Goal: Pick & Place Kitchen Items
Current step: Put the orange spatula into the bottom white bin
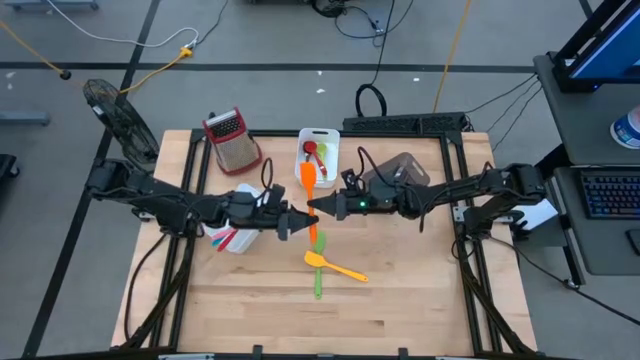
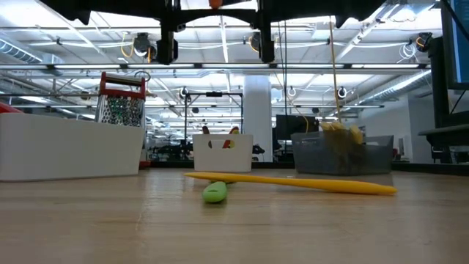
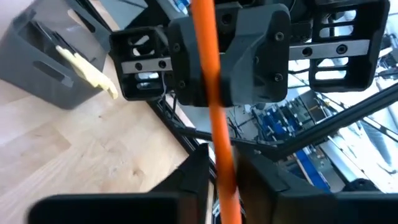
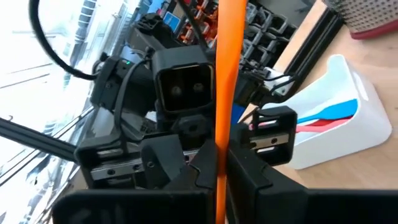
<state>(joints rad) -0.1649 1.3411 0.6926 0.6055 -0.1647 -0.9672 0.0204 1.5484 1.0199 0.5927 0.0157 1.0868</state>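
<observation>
An orange spatula [image 1: 308, 180] is held above the table's middle, its blade toward the far edge and its handle end toward the near edge. My left gripper [image 1: 298, 222] comes from the left and my right gripper [image 1: 316, 208] from the right. They meet tip to tip, and the right one is shut on the spatula's handle while the left one is still closing around it. A yellow spatula [image 1: 340, 267] and a green utensil [image 1: 318, 282] lie flat on the table, nearer than the grippers, with the yellow one across the green one. My left gripper is closing on the orange handle [image 3: 225, 171] between its two fingers, on the near part of the handle. The fingers come level from the table's left and lie across the handle. The spatula is lifted clear of the table. My right gripper pinches the orange handle [image 4: 221, 155] between its two fingers, just on the blade side of my left gripper's fingers. The fingers come level from the table's right and lie across the handle.
A white bin [image 1: 238, 238] with blue and red utensils stands under my left arm. A second white bin [image 1: 318, 150] stands at the far middle, and a grey bin [image 1: 402, 170] with a cream utensil at the far right. A metal grater [image 1: 232, 138] stands at the far left.
</observation>
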